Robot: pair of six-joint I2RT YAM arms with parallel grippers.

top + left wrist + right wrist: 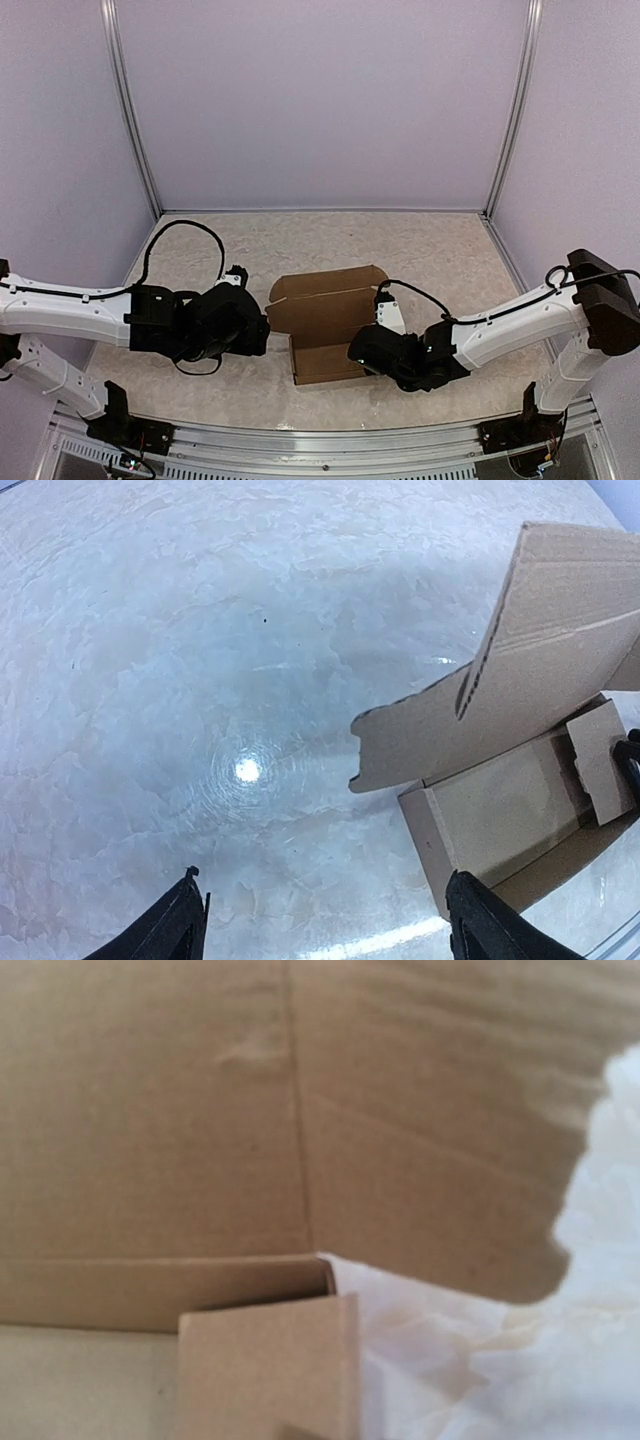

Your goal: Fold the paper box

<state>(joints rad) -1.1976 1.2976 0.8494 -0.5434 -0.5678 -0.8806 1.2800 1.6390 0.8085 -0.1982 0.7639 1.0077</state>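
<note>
The paper box (325,325) is a brown cardboard piece, partly formed, open on top with its lid flap standing at the back. In the left wrist view the box (520,780) fills the right side. My left gripper (330,930) is open and empty over bare table, its right finger (490,932) at the box's near left wall. In the top view the left gripper (262,335) sits at the box's left side. My right gripper (365,350) is at the box's right wall. The right wrist view shows cardboard, a small side flap (265,1370) and pale table top; its fingers are hidden.
The table top (420,250) is pale and marbled, enclosed by lilac walls with metal corner posts (130,110). An aluminium rail (320,440) runs along the near edge. A black cable (185,235) loops over the left arm.
</note>
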